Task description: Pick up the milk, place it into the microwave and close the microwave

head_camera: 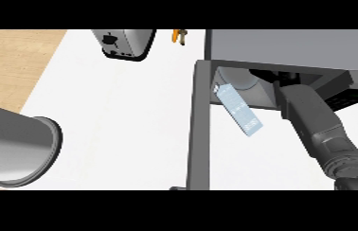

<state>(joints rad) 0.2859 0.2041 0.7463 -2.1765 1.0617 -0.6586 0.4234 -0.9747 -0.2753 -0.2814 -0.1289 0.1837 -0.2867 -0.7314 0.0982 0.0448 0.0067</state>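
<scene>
Head view: nearest, a grey metal pot (24,147) sits on the white desk (119,121). The pale blue milk carton (241,109) lies tilted inside the open dark grey microwave (280,48). The right robot hand (288,78) reaches in; its fingers are hidden.

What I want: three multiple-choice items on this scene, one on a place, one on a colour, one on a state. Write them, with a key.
1. Where is the milk?
A. At the microwave's opening
B. In a sink
C. On a plate

2. What colour is the counter?
A. Black
B. White
C. Green

3. How is the door?
A. Shut
B. Missing
C. Open

Key:
1 A: the carton lies tilted at the cavity's mouth.
2 B: the bare top is white.
3 C: the door juts out from the body, so the cavity shows.
</scene>
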